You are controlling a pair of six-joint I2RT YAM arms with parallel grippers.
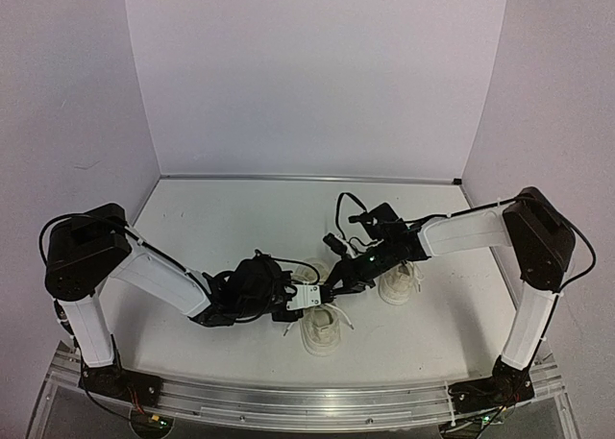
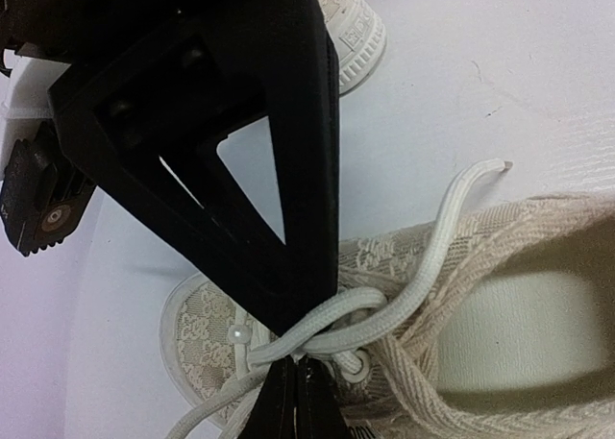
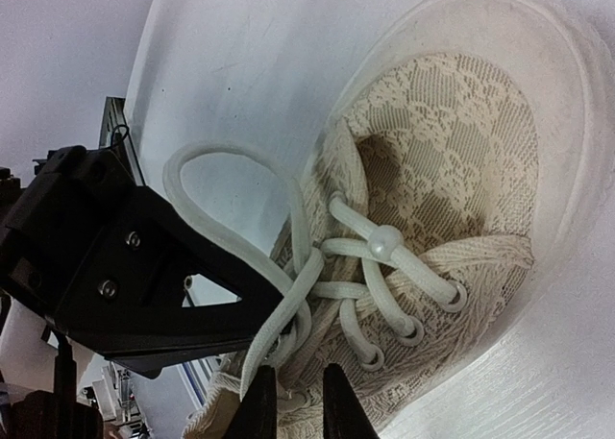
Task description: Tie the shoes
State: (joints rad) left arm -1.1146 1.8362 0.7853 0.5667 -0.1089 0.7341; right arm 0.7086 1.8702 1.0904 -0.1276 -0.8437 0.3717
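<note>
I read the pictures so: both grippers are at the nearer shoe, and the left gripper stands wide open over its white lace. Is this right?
Not quite. The left gripper is not wide open: it is shut on the white lace of the nearer shoe, as the left wrist view shows. The rest holds: the right gripper is at that shoe too.

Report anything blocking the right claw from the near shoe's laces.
Nothing visible does. The right claw sits right at the laces of the shoe, jaws slightly apart. The left claw grips one of them beside it, not between.
</note>
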